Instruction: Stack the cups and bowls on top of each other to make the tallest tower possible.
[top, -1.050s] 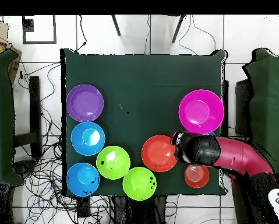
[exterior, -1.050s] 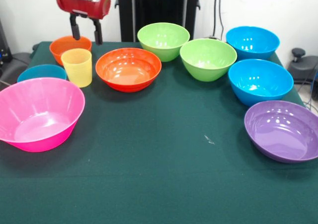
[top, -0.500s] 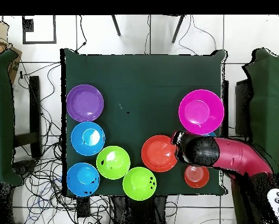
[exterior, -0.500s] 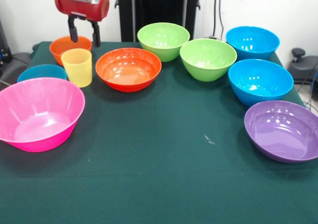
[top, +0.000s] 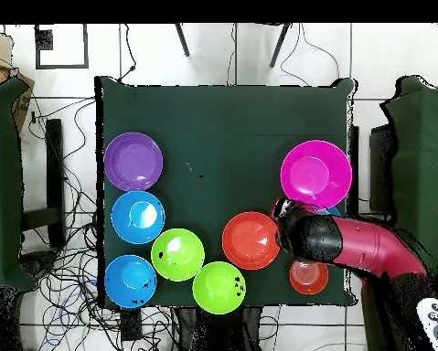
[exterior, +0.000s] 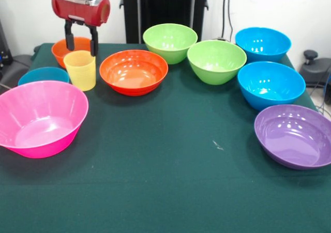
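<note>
From the front, the hand (exterior: 80, 38) hangs with its two fingers parted and nothing between them, directly above the yellow cup (exterior: 80, 70). The cup stands upright on the green surface (exterior: 170, 155), mouth up, its long axis vertical. It lies straight below the hand, with one finger above each side of the rim. A straight drop looks like the move that would bring the fingers around it. A small orange bowl (exterior: 63, 46) sits just behind the cup, the big pink bowl (exterior: 40, 118) in front.

From overhead, the arm (top: 350, 245) covers the cup entirely, between the wide orange bowl (top: 250, 240) and the pink bowl.
</note>
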Motion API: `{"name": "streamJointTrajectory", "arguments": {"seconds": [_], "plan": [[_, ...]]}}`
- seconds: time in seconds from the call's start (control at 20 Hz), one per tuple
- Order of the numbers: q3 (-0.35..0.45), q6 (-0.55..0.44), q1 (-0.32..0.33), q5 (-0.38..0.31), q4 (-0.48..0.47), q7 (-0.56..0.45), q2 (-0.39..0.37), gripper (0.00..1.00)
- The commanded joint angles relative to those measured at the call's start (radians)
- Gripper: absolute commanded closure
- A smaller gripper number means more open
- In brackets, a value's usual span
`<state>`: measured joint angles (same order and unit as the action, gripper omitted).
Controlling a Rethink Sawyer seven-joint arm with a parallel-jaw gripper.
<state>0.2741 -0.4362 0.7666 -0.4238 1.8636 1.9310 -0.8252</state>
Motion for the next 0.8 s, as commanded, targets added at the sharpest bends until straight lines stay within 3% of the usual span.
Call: {"name": "streamJointTrajectory", "arguments": {"seconds": [0.05,0.35,0.8], "plan": [[-0.043,0.051,-0.049,0.04,-0.038,0.188,0.072,0.0],[-0.11,0.079,-0.094,0.093,-0.063,0.23,0.11,0.0],[-0.145,0.076,-0.13,0.177,-0.06,0.25,0.123,0.0]]}}
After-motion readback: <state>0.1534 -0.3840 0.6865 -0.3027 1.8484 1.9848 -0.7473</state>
